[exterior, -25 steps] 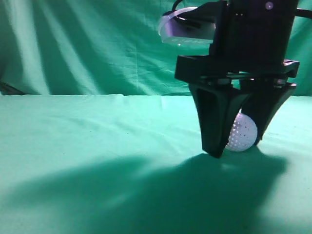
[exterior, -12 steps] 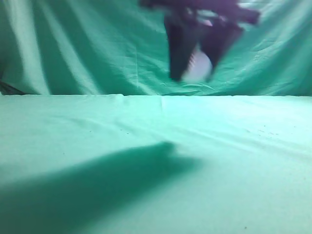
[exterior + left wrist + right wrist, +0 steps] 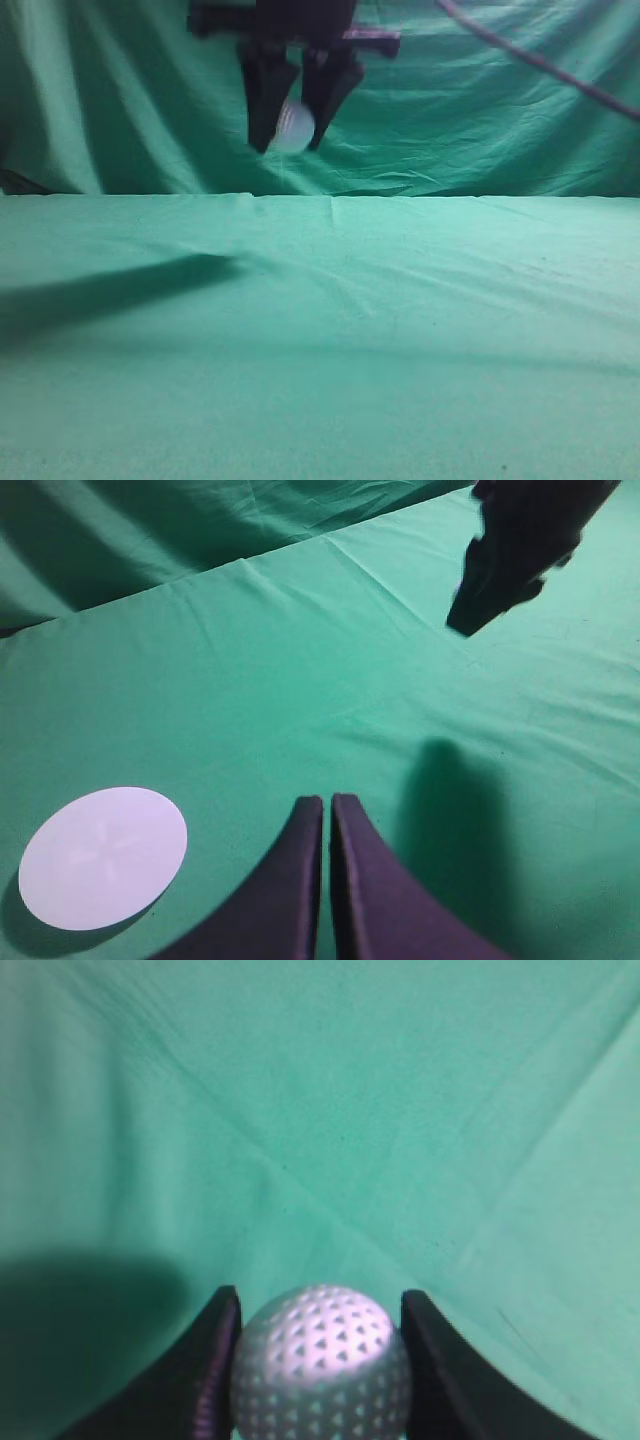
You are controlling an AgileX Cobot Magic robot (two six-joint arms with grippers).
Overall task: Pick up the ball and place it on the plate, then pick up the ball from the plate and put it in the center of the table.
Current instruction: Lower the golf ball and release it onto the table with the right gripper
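Note:
My right gripper is shut on the white dimpled ball and holds it high above the green table, left of the middle in the exterior view. The right wrist view shows the ball clamped between the two black fingers of my right gripper. My left gripper is shut and empty over the cloth. A flat white round plate lies on the table to its left. The right gripper also shows at the top right of the left wrist view.
A darker folded green curtain hangs behind the table. A cable crosses the upper right of the exterior view. The arm's shadow lies on the left of the cloth.
My right gripper has lifted the ball off the table and carried it up and to the left. Its shadow has slid left too.

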